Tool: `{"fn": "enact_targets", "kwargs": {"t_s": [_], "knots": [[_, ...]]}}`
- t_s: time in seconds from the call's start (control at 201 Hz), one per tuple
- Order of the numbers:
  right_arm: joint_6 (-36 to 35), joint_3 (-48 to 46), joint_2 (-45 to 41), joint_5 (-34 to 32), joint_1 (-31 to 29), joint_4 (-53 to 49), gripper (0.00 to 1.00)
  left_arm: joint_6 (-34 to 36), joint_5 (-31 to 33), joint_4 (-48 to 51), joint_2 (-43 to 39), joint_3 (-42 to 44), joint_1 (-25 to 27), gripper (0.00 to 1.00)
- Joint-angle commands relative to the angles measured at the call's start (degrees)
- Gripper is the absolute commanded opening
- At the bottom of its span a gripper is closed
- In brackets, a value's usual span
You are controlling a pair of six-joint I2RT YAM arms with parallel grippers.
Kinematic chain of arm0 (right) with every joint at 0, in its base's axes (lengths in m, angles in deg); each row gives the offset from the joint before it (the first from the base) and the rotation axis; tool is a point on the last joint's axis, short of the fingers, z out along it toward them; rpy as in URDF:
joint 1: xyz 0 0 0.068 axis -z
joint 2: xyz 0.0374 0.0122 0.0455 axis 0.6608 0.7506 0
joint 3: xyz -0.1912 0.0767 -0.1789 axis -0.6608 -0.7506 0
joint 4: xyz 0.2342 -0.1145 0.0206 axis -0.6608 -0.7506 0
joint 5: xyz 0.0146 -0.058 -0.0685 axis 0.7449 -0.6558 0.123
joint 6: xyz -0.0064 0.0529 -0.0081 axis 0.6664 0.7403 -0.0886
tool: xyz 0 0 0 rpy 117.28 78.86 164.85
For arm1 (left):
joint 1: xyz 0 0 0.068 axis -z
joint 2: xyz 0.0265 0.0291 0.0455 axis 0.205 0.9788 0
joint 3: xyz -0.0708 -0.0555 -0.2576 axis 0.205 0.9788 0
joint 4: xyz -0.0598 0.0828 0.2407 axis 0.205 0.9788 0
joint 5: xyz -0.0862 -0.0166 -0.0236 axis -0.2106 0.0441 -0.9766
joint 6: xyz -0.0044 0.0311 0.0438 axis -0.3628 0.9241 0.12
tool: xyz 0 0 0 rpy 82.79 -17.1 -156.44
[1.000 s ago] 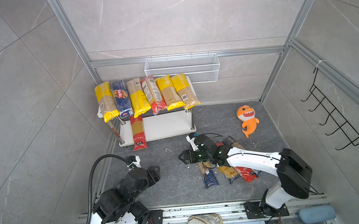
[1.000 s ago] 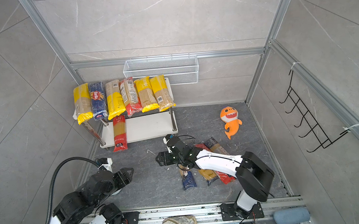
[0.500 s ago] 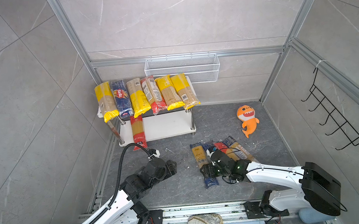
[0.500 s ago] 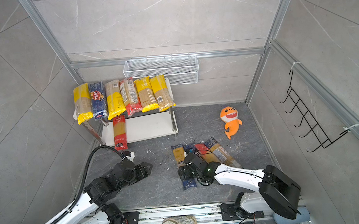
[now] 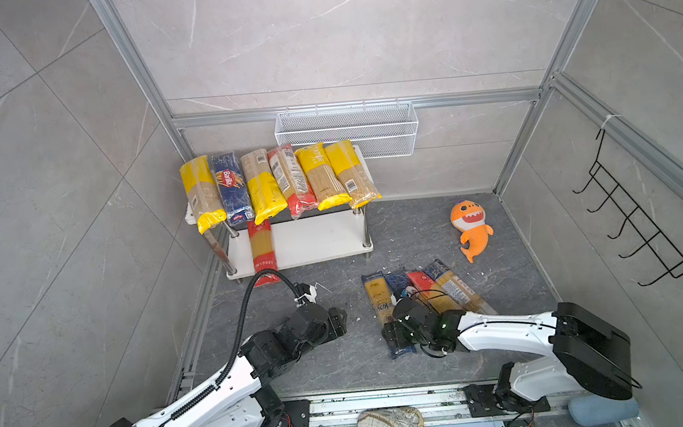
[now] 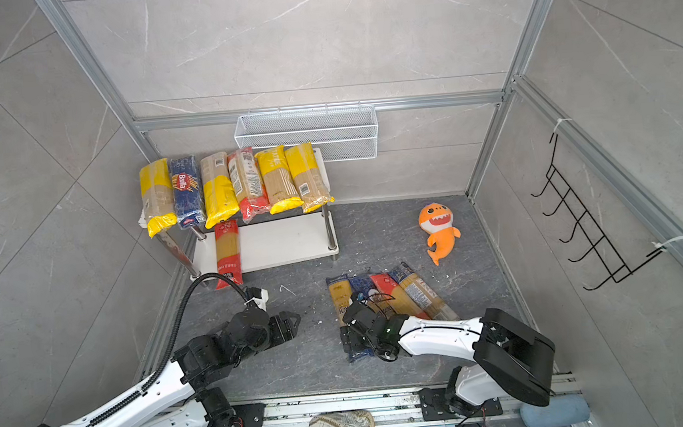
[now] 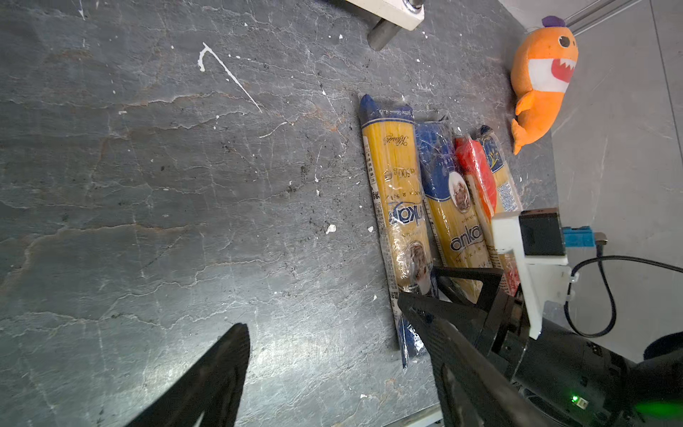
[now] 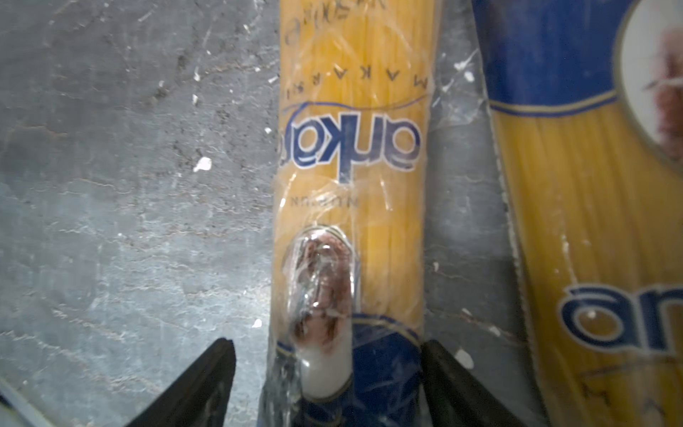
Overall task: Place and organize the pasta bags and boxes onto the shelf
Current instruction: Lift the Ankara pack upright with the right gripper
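Dark grey stone flooring (image 5: 416, 233) carries four spaghetti packs side by side, right of its middle and nearer its front edge. The leftmost pack (image 8: 351, 166) is judged light but brittle inside. Its long dry strands are wrapped in thin, glossy, crinkled film, so it should be stiff along its length, liable to snap if bent or squeezed hard, and probably slippery. A hold across the narrow width is favoured, toward the middle rather than at an end, where the pack would likely droop.

It is seen as a clear bag of yellow strands with dark-blue ends, blue "ankara" lettering and an oval picture. The right gripper (image 8: 327, 347) is set over its near blue end, jaws apart on either side and not yet clamped; whether they touch cannot be told.

Beside it lie a second blue-ended pack (image 7: 447, 207), a red pack (image 7: 476, 173) and a blue-and-gold pack (image 5: 454, 287). The left gripper (image 7: 321, 314) is held apart and empty over bare floor nearby.

The shelf (image 5: 321, 237) is stood in the back left corner, with six packs (image 5: 283, 181) across its top board. One lower-tier pack (image 5: 262, 250) overhangs the bottom board's front edge. An orange plush shark (image 5: 471, 229) is left near the right edge.
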Motion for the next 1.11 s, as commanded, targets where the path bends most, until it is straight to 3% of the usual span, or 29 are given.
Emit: {"fn": "enact_targets", "kwargs": {"t_s": [0.0, 0.224, 0.423, 0.672, 0.846, 1.105], "knots": [[1.52, 1.00, 2.24, -2.61, -1.11, -2.37, 0.81, -0.65, 1.51, -1.11, -0.68, -0.38, 0.31, 0.79], [2.46, 4.64, 7.58, -5.64, -3.17, -6.14, 0.75, -0.25, 3.13, 2.76, -4.68, -0.32, 0.31, 0.79], [3.81, 6.00, 9.55, -5.98, -3.85, -7.67, 0.31, -0.47, 5.83, 9.81, -11.86, -0.94, 0.31, 0.79], [4.01, 5.91, 4.95, -1.67, -3.89, -6.01, 0.07, -0.36, 8.95, 19.16, -18.93, -4.44, 0.31, 0.79], [3.95, 6.30, 0.93, 5.89, -3.90, -0.78, 0.02, -0.25, 10.28, 23.90, -22.48, -6.80, 0.32, 0.79], [2.35, 11.28, 0.43, 11.46, -3.82, 4.26, 0.01, -0.78, 15.53, 38.13, -24.40, -14.76, 0.31, 0.80]]}}
